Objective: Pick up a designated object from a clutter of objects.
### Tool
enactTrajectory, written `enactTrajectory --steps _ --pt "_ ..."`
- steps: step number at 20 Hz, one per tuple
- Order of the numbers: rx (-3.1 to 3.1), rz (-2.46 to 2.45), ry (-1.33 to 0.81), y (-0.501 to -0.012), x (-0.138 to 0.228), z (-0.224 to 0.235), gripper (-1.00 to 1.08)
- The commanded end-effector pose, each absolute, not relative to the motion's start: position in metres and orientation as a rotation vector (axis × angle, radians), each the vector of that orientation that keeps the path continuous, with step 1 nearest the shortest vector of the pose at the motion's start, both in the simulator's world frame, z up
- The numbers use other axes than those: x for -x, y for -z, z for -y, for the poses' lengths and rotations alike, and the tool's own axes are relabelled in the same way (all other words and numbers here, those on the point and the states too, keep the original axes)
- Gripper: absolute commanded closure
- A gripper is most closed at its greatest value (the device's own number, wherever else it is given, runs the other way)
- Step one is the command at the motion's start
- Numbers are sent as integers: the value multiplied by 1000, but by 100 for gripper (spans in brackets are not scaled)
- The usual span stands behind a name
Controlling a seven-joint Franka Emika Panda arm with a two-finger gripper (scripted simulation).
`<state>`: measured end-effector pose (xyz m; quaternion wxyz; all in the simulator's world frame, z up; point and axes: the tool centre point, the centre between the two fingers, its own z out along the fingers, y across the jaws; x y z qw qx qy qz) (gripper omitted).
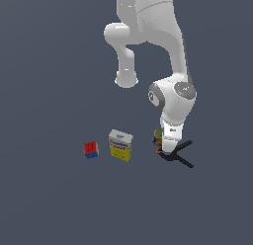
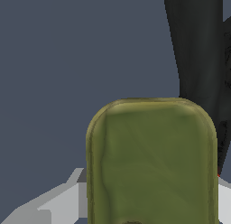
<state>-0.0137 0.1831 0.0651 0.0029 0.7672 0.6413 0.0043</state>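
The designated object, a squat can (image 2: 151,164) with an olive-green top, fills much of the wrist view. A grey finger (image 2: 63,200) shows against one side of it and another finger (image 2: 224,196) against the other. My gripper (image 2: 151,187) straddles the can; whether the pads press on it does not show. In the exterior view the can (image 1: 157,136) peeks out beside the lowered white hand, and the gripper (image 1: 167,150) is down at floor level. The clutter of objects also holds a red-and-blue cube (image 1: 91,149), a yellow-white-blue box (image 1: 120,145) and a black clamp (image 1: 178,155).
The black clamp (image 2: 198,51) lies right next to the can, its orange tip almost under the hand. The box stands a short way off toward the exterior view's left, the cube farther that way. Everything rests on a flat dark grey floor (image 1: 59,199).
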Motion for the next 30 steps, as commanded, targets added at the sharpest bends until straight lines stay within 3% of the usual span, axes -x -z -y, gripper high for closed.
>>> enactTrajectory --steps 1,17,30 --pt "-2407 -2019 0 -58 18 -184 108" --pt "-2404 -2011 -15 -75 14 -171 108" --pt "-2405 -2013 -12 -140 19 -90 108"
